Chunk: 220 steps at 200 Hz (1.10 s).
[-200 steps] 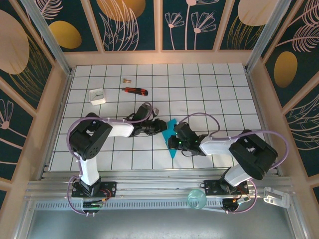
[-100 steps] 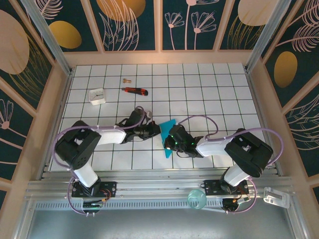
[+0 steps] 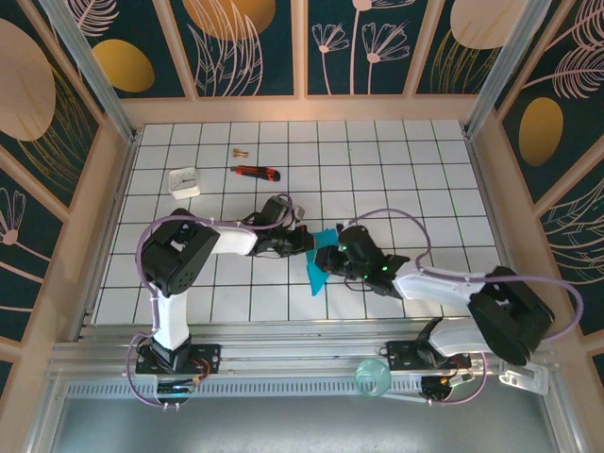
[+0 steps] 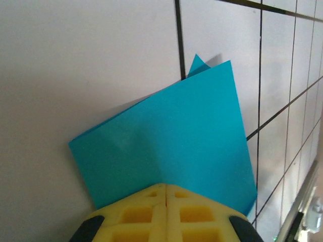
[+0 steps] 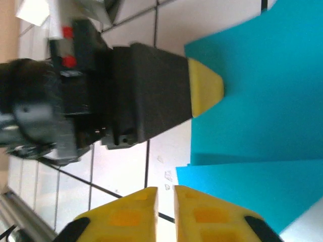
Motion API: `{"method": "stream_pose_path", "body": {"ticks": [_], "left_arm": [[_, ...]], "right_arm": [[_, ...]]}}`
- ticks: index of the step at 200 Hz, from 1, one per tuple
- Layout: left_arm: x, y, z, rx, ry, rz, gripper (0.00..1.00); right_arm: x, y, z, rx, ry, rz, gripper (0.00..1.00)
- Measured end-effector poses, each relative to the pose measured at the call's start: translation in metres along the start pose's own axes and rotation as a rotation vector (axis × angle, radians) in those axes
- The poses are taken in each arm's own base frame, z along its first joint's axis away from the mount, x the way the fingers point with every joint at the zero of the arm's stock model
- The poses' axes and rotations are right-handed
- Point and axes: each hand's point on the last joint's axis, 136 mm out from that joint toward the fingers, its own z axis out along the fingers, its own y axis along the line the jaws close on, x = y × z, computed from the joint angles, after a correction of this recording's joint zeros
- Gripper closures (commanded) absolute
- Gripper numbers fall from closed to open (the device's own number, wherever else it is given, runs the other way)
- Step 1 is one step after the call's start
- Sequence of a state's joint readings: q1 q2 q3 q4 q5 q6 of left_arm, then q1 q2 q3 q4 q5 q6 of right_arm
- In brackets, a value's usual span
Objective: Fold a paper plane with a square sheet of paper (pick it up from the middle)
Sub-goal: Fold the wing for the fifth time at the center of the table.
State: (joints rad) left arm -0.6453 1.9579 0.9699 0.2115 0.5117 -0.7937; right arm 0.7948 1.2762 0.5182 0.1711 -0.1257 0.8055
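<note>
Mid-fold: our left claw (image 4: 165, 187) is shut, pressing down on the creased square sheet of paper (image 4: 176, 136), mid bench (image 3: 396, 179) toward the near edge. Right claw (image 5: 165, 194) is barely parted, gripping nothing. Next, prob.: right takes a free flap and folds it across.

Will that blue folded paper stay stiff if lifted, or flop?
Probably flops: the folded paper looks thin, its layers gaping at the far corner. Pressed down near one edge by the left gripper, it may droop. Likely light enough to slide on the smooth tiles.
</note>
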Motion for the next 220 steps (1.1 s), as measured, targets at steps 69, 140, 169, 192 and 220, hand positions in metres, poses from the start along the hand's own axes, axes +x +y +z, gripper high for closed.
{"method": "stream_pose_path", "body": {"ticks": [69,140,169,192,220], "left_arm": [[-0.011,-0.002,0.006,-0.004,0.05,0.161,0.99],[-0.009,-0.003,0.006,0.009,0.064,0.196,0.97],[-0.009,-0.003,0.007,0.009,0.065,0.199,0.96],[-0.01,-0.003,0.006,0.009,0.065,0.2,0.95],[-0.01,-0.004,0.006,0.002,0.07,0.197,0.9]], "right_arm": [[-0.016,-0.079,-0.027,0.038,0.027,0.15,0.6],[0.001,-0.082,0.001,-0.03,0.137,0.179,0.58],[-0.004,-0.078,0.01,-0.063,0.137,0.176,0.64],[-0.007,-0.076,0.018,-0.083,0.141,0.187,0.78],[-0.009,-0.077,0.023,-0.084,0.136,0.199,0.94]]}}
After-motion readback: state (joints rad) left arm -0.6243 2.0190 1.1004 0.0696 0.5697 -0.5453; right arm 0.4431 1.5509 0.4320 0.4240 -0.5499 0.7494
